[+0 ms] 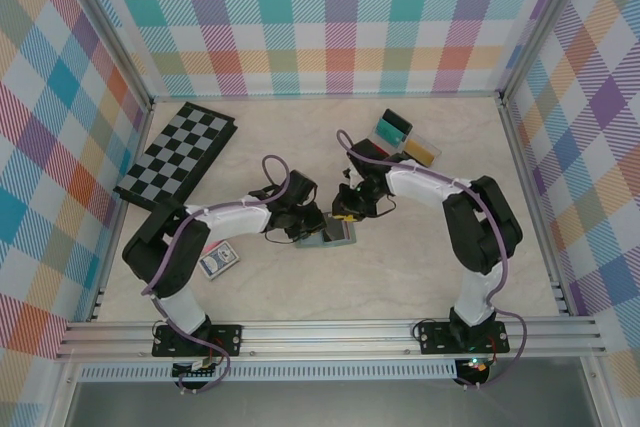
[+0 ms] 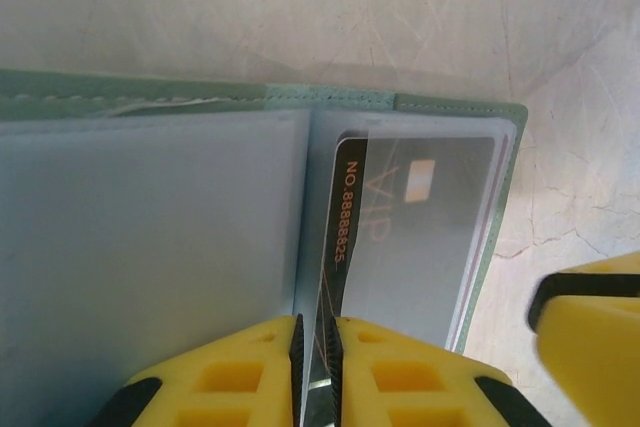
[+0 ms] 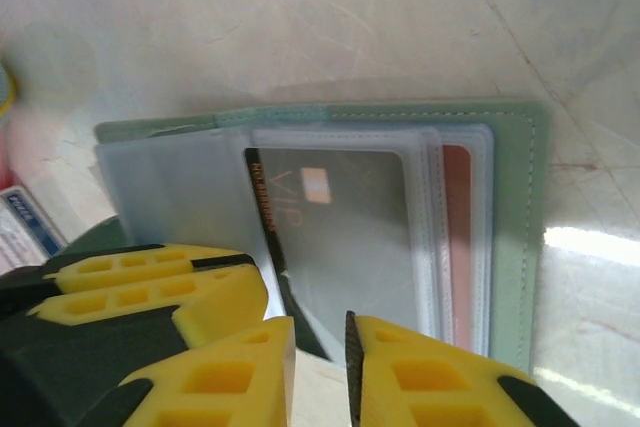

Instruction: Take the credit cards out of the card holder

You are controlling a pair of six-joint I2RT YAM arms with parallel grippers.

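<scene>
At mid-worktop [image 1: 400, 277], the left end effector [image 2: 318, 332] is seen almost closed, its 2 fingers still parted at the lower edge of a dark card [image 2: 420, 237] lying askew in a clear sleeve [image 3: 428, 247]. The grey-green card holder [image 2: 440, 105] is spread open flat beneath, with a red card [image 3: 457, 237] lodged in a rear sleeve. The right end effector [image 3: 320, 332] is held slightly parted at the sleeve's near edge; nothing is gripped.

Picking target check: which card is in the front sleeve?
The dark VIP card; the red card sits behind it, just its edge showing.
</scene>
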